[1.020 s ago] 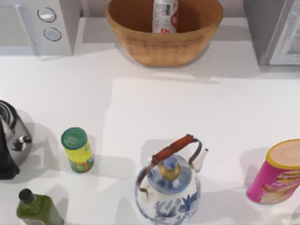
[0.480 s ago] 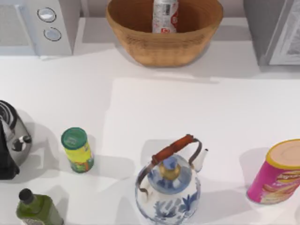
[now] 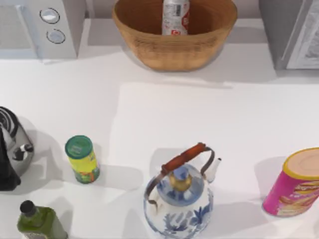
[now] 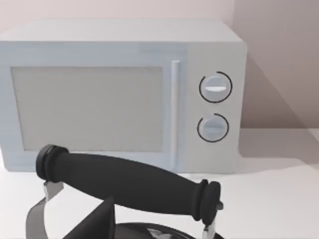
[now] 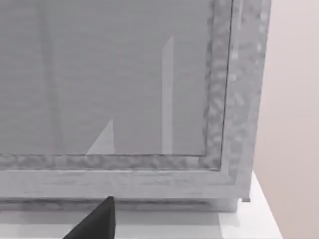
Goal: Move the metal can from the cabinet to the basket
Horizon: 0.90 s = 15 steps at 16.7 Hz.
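Note:
The metal can (image 3: 176, 17), silver with a white-and-red label, stands upright inside the tan wicker basket (image 3: 149, 47) at the back middle of the table. The grey cabinet (image 3: 291, 35) stands at the back right. Its framed door panel (image 5: 124, 79) is closed in the right wrist view, where a dark part of my right gripper (image 5: 94, 221) shows in front of it, away from the can. A dark part of my left gripper (image 4: 99, 221) shows just below a black kettle handle (image 4: 129, 184).
A white microwave (image 3: 45, 27) sits at the back left. Along the front stand a black kettle (image 3: 12, 147), a yellow canister with a green lid (image 3: 82, 159), a green bottle (image 3: 40, 221), a blue-and-white teapot (image 3: 179, 196) and a pink snack tube (image 3: 294, 184).

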{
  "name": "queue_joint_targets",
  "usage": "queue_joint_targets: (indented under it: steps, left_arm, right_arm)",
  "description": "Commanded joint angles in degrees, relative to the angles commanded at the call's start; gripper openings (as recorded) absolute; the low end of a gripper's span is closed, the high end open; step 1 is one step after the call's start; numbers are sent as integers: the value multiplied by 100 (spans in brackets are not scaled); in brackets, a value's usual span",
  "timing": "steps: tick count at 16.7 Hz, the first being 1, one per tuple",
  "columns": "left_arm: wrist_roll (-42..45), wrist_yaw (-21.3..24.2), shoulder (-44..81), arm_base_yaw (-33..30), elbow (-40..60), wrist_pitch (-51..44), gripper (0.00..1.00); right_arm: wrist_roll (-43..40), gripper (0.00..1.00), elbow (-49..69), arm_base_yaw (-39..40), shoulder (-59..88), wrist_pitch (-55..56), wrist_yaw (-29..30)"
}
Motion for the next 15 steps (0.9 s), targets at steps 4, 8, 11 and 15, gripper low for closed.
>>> queue_joint_targets:
  steps: [4,8,11,15]
  left_arm:
    - [0,0,0,0,0,0,100]
    - [0,0,0,0,0,0,100]
    - [0,0,0,0,0,0,100]
    - [0,0,0,0,0,0,100]
  right_arm:
    - [-1,100,811,-59,-53,-815,-74]
    - [-5,100,2286,-146,-180,-2468,-157]
    - [-7,100,3622,-186,-353,-4086,-189]
    - [-6,100,5438,-202,-641,-6292,-202]
